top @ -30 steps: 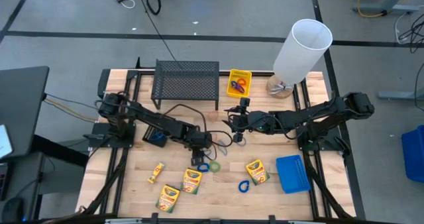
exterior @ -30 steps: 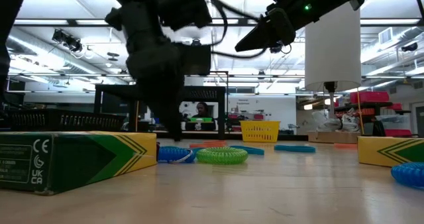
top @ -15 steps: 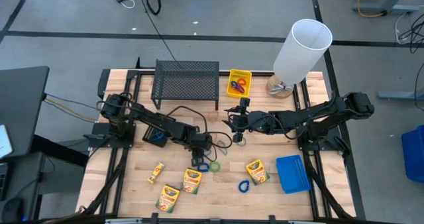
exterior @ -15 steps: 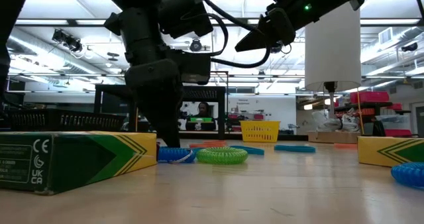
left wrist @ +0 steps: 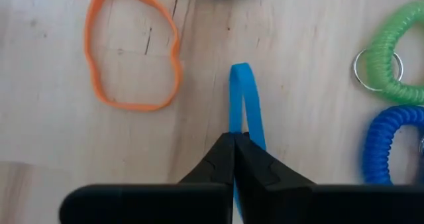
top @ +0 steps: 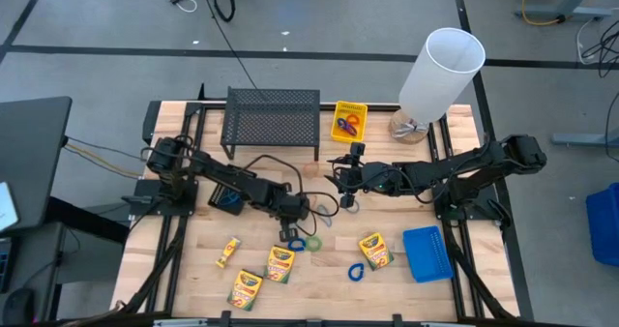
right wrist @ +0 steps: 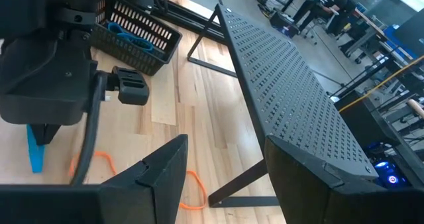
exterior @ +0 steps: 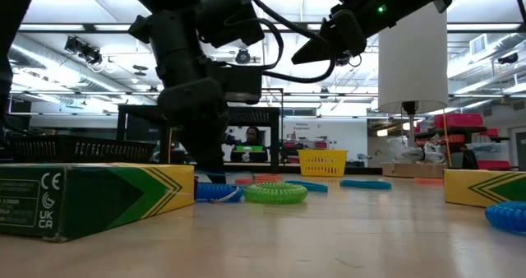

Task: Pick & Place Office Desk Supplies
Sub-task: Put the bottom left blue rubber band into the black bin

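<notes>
My left gripper (left wrist: 235, 136) is down at the table's middle (top: 287, 232), shut on a thin blue loop (left wrist: 241, 67). An orange loop (left wrist: 132, 55), a green coiled loop (left wrist: 391, 58) and a blue coiled loop (left wrist: 381, 148) lie flat on the wood around it. Several yellow-and-green crayon boxes (top: 280, 264) (top: 374, 251) lie toward the near edge. My right gripper (right wrist: 225, 177) hangs open above the table's middle (top: 338, 182), holding nothing. My left gripper pinches the blue loop between its two fingers partway along the loop, squeezing both strands together into a narrow strip. The fingers slant down from above. The loop lies on the wood and stretches out ahead of the fingertips.
A black wire-mesh rack (top: 272, 122), a yellow bin (top: 349, 121) holding loops and a tall white cylinder (top: 440, 74) stand along the far edge. A black bin (top: 228, 199) sits left of my left gripper; a blue bin (top: 427, 252) sits near right.
My left gripper has stayed in place and shut its fingers down at the table, on the blue loop. My right arm has kept still.
</notes>
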Available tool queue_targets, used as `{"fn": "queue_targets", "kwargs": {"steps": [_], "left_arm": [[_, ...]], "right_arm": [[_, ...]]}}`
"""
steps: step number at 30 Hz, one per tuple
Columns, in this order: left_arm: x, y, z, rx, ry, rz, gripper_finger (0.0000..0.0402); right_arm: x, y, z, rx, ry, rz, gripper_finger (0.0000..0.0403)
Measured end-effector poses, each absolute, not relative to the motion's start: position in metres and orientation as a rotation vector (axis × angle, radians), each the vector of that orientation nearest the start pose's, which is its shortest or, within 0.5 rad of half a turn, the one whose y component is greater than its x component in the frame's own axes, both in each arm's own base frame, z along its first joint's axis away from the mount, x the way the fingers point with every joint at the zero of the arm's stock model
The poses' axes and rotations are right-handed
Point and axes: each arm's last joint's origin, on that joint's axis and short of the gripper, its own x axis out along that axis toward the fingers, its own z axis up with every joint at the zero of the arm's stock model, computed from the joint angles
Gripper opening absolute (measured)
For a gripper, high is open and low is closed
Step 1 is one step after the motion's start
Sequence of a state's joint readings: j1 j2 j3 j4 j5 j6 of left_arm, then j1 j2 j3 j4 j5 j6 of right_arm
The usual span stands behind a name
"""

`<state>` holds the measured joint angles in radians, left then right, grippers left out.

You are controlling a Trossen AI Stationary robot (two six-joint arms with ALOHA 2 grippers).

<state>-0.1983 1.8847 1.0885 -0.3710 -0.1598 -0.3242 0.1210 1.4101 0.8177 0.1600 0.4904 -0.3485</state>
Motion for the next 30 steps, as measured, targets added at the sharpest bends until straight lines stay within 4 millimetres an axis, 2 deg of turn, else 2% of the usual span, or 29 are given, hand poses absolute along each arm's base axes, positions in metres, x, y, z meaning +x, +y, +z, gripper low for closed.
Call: {"fn": "queue_targets", "kwargs": {"steps": [5,13,21,30], "left_arm": [[0.34,-0.07,0.141,-0.032,1.146,0.181,0.0003],[0.321,-0.08,0.175,0.021,1.097,0.264,0.0002],[0.289,-0.082,0.204,0.069,1.108,0.423,0.0001],[0.25,-0.078,0.215,0.113,1.232,0.675,0.0001]], "right_arm": [[0.299,0.023,0.238,-0.469,0.475,-0.289,0.0212],[0.299,0.023,0.238,-0.467,0.475,-0.289,0.0212],[0.299,0.023,0.238,-0.466,0.476,-0.285,0.0212],[0.299,0.023,0.238,-0.462,0.473,-0.266,0.0212]]}}
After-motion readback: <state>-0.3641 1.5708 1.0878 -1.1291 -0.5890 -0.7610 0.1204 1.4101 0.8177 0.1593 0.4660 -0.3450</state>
